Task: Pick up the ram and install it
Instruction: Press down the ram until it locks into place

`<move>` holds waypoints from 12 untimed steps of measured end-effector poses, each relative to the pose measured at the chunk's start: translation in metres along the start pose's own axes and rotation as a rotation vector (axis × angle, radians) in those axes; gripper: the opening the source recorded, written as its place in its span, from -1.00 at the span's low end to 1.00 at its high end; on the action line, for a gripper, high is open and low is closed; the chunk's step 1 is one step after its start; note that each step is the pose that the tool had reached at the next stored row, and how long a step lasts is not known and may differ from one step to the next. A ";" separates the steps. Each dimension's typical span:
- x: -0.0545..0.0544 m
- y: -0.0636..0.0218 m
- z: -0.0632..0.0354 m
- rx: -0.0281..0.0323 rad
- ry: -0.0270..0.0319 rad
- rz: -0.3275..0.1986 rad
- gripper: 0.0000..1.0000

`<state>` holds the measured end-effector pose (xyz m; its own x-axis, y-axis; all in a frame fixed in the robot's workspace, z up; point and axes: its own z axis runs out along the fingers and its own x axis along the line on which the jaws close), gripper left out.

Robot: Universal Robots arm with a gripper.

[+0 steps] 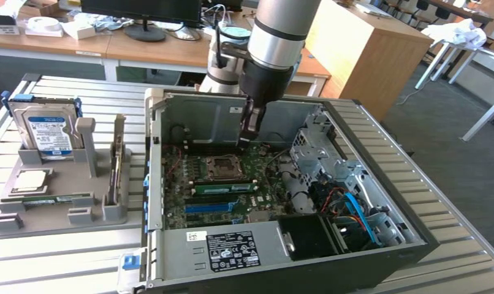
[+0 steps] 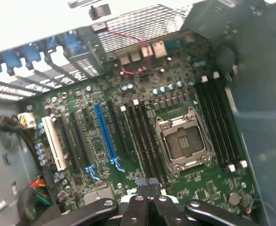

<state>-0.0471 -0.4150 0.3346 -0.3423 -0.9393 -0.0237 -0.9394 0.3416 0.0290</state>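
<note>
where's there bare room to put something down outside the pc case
Bare slatted table in front of the grey parts tray, and more at the exterior view's right of the case. The tray itself is crowded: hard drive, chip, ram stick.

Wooden desks (image 1: pixel 149 49), grey carpet floor (image 1: pixel 443 116), slatted metal table (image 1: pixel 67 263).

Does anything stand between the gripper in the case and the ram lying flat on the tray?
Yes: the case's side wall rises between them; the gripper is over the motherboard, the ram outside on the tray.
</note>
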 end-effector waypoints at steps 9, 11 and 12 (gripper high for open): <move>0.000 0.0000 0.0003 0.0038 -0.0046 0.159 -0.80; 0.000 0.0000 0.0004 0.0046 -0.0056 0.193 -0.80; 0.000 0.0000 0.0004 0.0049 -0.0061 0.208 -0.80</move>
<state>-0.0471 -0.4150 0.3341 -0.5288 -0.8484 -0.0238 -0.8487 0.5281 0.0290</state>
